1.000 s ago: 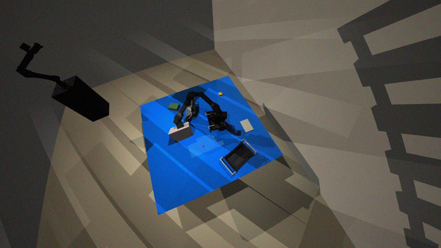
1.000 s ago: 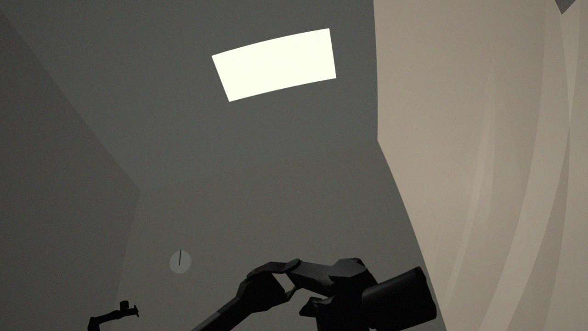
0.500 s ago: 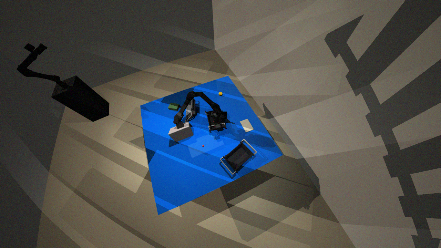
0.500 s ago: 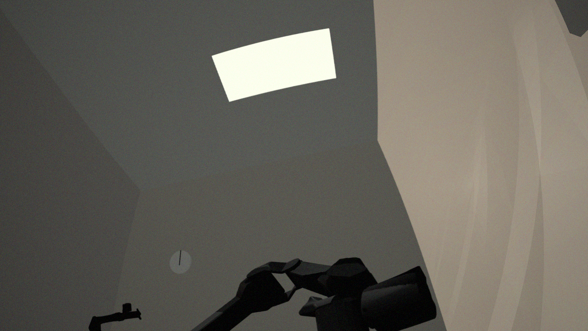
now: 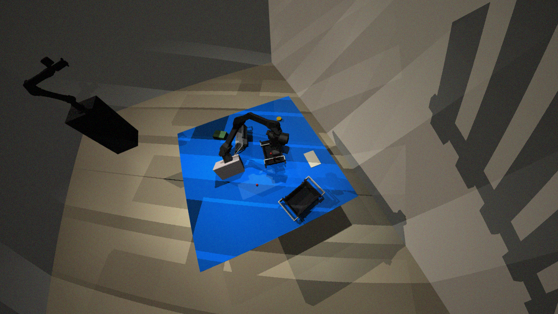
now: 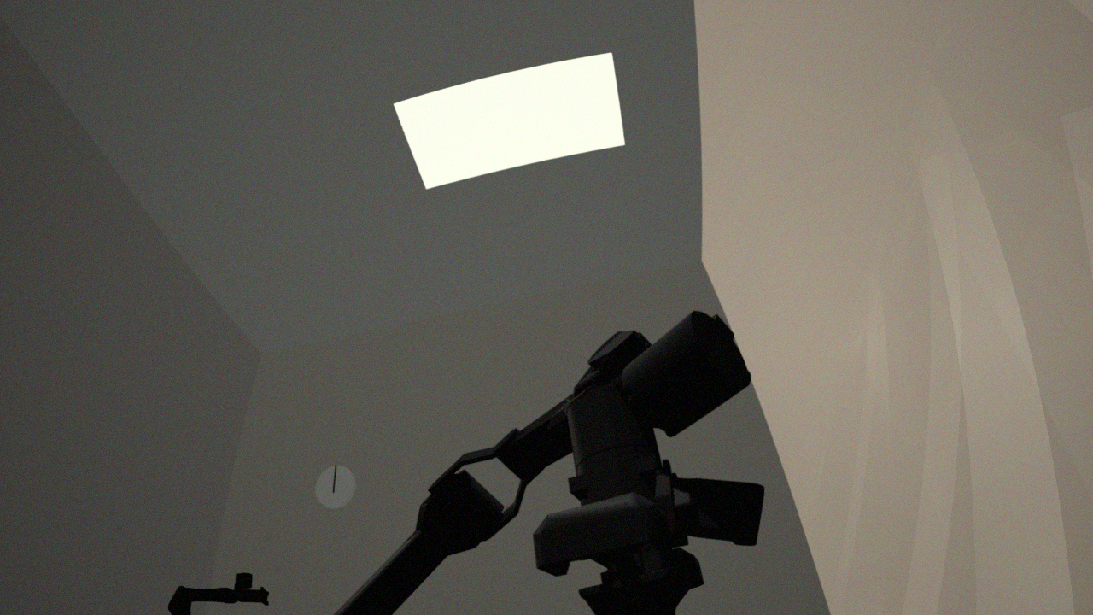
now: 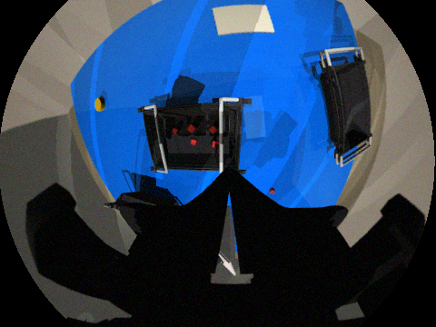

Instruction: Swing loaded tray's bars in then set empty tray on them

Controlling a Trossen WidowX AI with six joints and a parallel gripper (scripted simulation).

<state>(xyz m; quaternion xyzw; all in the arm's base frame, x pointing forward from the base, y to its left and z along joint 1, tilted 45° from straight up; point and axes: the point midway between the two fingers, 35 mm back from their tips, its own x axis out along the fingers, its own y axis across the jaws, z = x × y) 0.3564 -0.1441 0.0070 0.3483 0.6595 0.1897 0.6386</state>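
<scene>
The loaded tray (image 5: 264, 154) (image 7: 195, 163) is black and holds several red blocks (image 7: 192, 129). In the wrist view its right bar (image 7: 221, 136) and left bar (image 7: 158, 127) both lie across the top, just inside its ends. My gripper (image 7: 229, 173) is shut with nothing between its fingers. It is above the tray's near side, its tips overlapping the right bar's near end in the wrist view; the exterior view cuts them off. An empty black tray (image 5: 302, 199) (image 7: 347, 100) stands apart, bars out over its ends. Another dark tray (image 5: 241, 136) (image 7: 145, 200) is tipped up near my base.
A loose red block (image 5: 256, 185) (image 7: 272, 191) lies on the blue table. A cream card (image 5: 312, 159) (image 7: 243, 19), a yellow disc (image 5: 279, 118) (image 7: 100, 104) and a green block (image 5: 219, 134) are there too. A second arm on a black box (image 5: 101, 124) stands off the table.
</scene>
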